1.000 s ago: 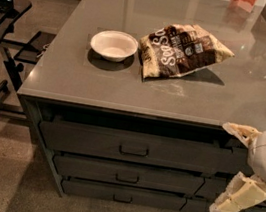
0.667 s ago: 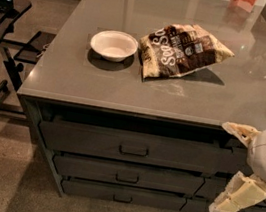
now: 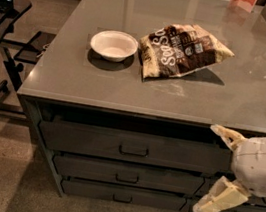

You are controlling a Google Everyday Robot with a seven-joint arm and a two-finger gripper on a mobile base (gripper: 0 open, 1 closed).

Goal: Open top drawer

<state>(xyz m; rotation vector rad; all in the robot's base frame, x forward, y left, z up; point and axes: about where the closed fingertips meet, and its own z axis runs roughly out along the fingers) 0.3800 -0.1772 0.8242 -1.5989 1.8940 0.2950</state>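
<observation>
The top drawer [image 3: 131, 147] is a wide dark-grey front with a small loop handle [image 3: 133, 151] at its centre, just under the grey countertop [image 3: 125, 91]. It looks closed, flush with the fronts below. My gripper [image 3: 211, 169] is at the lower right, in front of the counter's right part, level with the drawers. Its two cream fingers [image 3: 225, 136] are spread wide apart, one high and one low, with nothing between them. It is well to the right of the handle and not touching it.
Two shallower drawers [image 3: 126, 174] sit below the top one. A white bowl [image 3: 114, 45] and a brown snack bag [image 3: 182, 49] lie on the countertop. A black stand with a laptop [image 3: 0, 20] is at the left. Concrete floor lies in front.
</observation>
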